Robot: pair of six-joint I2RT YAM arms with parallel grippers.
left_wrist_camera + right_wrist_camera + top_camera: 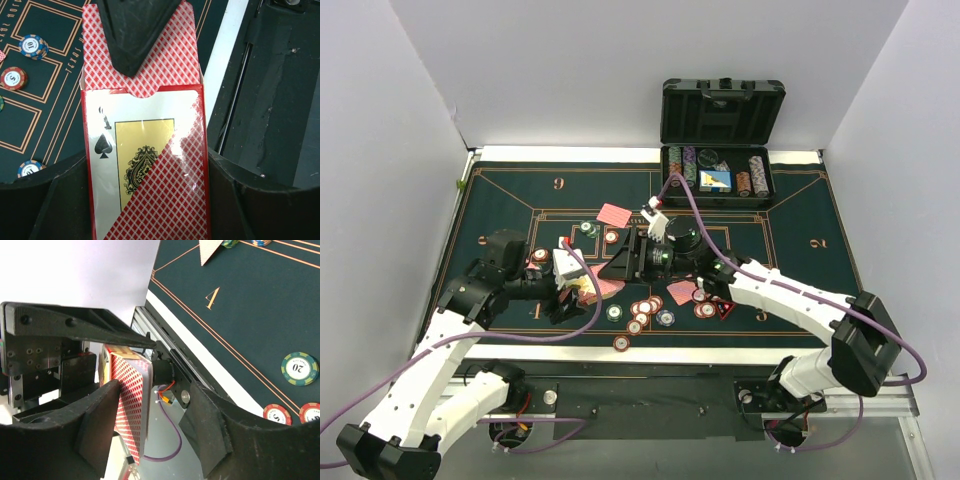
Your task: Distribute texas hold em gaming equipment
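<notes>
left gripper (145,172) clenched on card deck (145,125); right gripper (156,396) released, close beside the deck

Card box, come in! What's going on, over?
Left claw shut on card box. Right claw open, one finger at its flap. Poker chips lie on the felt mat nearby. Over.
</notes>
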